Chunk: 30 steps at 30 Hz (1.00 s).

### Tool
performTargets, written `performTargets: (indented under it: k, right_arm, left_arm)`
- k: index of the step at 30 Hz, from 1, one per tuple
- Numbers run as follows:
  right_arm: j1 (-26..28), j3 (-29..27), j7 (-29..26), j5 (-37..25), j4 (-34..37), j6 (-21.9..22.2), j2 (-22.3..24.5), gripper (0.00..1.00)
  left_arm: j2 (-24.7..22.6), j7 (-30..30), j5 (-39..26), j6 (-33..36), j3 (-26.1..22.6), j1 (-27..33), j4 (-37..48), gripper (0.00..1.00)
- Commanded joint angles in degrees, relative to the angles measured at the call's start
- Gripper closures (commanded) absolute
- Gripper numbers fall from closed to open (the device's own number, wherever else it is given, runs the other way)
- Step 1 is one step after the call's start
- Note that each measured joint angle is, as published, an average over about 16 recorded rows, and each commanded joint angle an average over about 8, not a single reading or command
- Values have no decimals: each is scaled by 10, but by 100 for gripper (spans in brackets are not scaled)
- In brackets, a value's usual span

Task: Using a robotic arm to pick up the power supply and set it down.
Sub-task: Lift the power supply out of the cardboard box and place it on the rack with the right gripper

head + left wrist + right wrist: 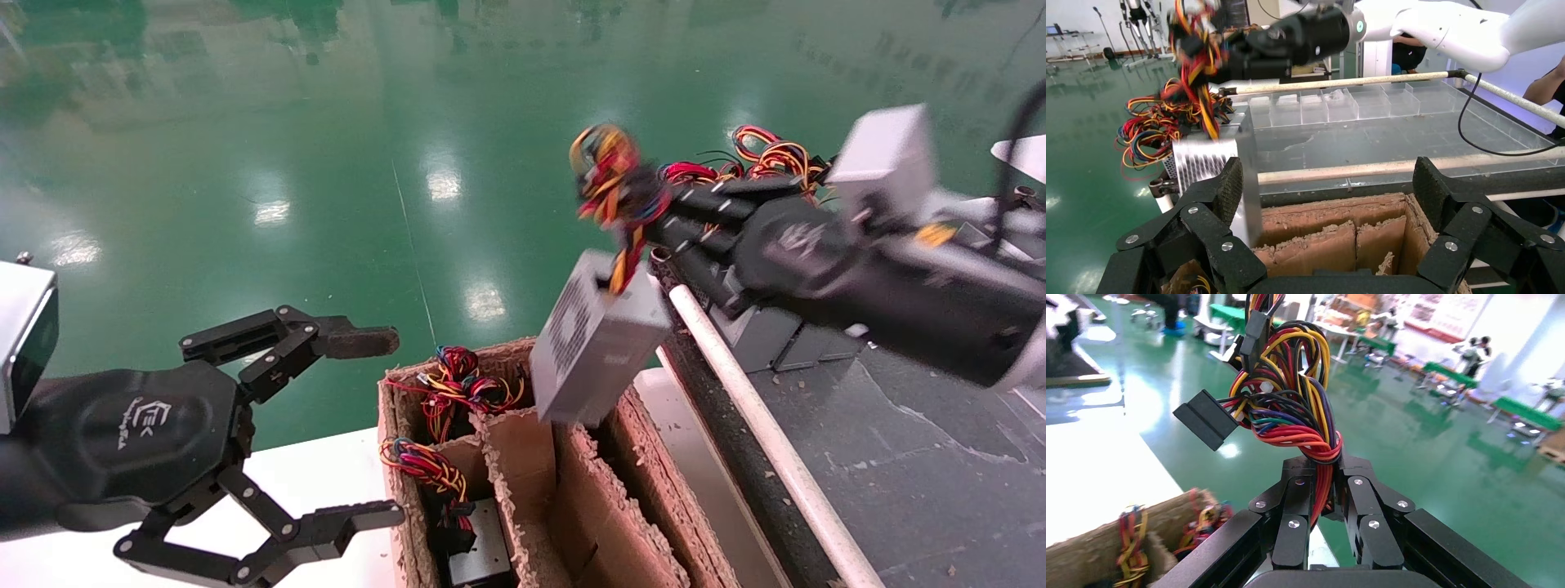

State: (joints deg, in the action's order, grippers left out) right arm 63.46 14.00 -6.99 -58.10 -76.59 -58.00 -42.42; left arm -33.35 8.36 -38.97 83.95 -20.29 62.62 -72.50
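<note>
The power supply, a grey metal box with a perforated grille, hangs tilted in the air over the divided cardboard box. It dangles from its bundle of red, yellow and orange wires. My right gripper is shut on those wires, its fingers pinching the strands just below a black connector. My left gripper stands open beside the box, holding nothing. In the left wrist view the power supply hangs close behind one of the left fingers.
The cardboard box holds another grey unit and loose wire bundles. A white rail edges a dark work surface on the right, where more grey units and wires lie. Green floor lies beyond.
</note>
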Motion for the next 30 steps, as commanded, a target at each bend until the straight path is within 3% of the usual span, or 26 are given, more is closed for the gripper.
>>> performTargets:
  k: [1, 30]
  right_arm:
    - [3, -13, 0, 12, 1, 0, 11, 100]
    - [-78, -111, 56, 41, 74, -8, 160, 100]
  left_arm:
    - [0, 0, 0, 0, 0, 0, 0, 0]
    - [0, 0, 0, 0, 0, 0, 0, 0]
